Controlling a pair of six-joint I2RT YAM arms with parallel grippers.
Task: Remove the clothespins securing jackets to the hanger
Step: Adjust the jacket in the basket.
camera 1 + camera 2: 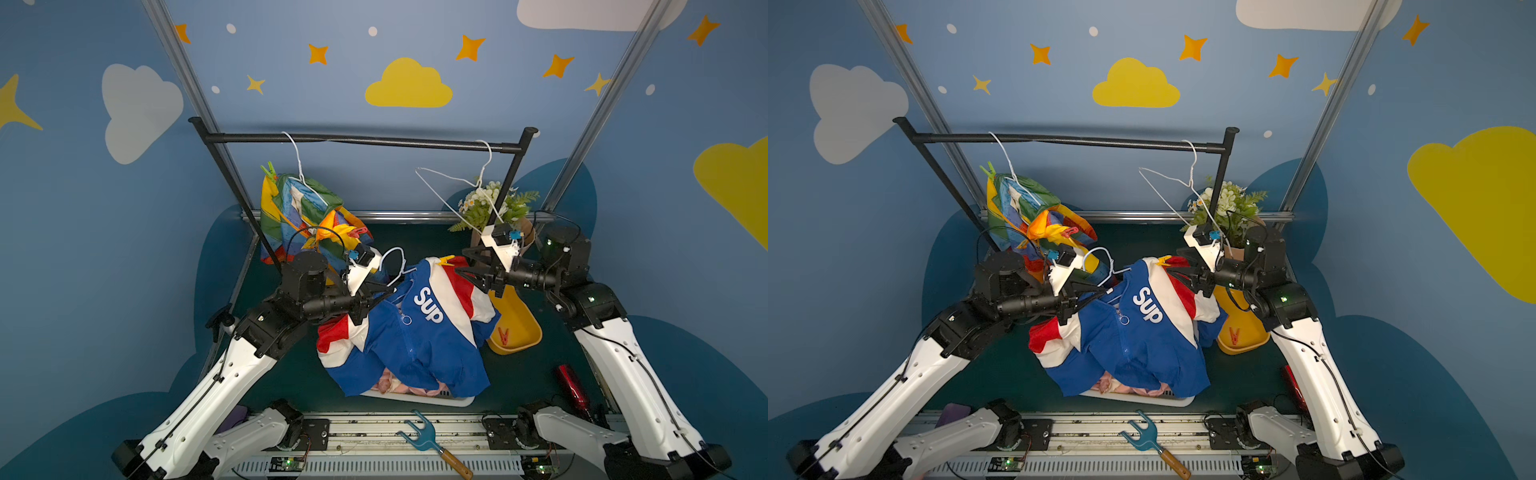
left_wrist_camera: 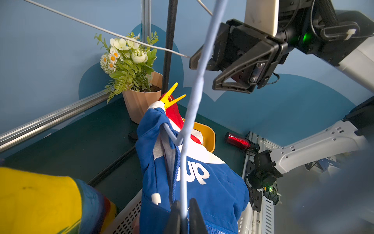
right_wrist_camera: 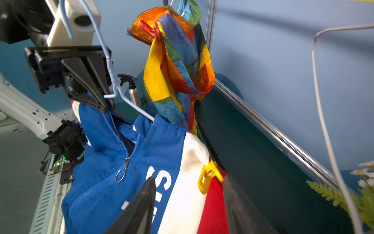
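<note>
Yellow clothespin (image 3: 209, 176) clipped on blue-white-red jacket (image 3: 101, 192) shoulder

Blue, white and red jacket (image 1: 415, 332) lies slumped over white basket (image 1: 457, 401). Left gripper (image 1: 390, 291) is closed at neck of pale hanger (image 1: 392, 259). Right gripper (image 1: 460, 261), jaws apart, sits just beside yellow clothespin (image 1: 446, 261) on jacket shoulder. Rainbow jacket (image 1: 299, 212) hangs from rail (image 1: 365, 140).

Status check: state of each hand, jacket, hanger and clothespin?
left hand: shut on blue hanger
right hand: open, near yellow clothespin
blue hanger: off the rail
blue jacket: on blue hanger, yellow clothespin clipped on
rainbow jacket: on rail, green clothespin and red clothespin clipped on
white hanger: bare, on rail
loose clothespin: lying in yellow bin
</note>
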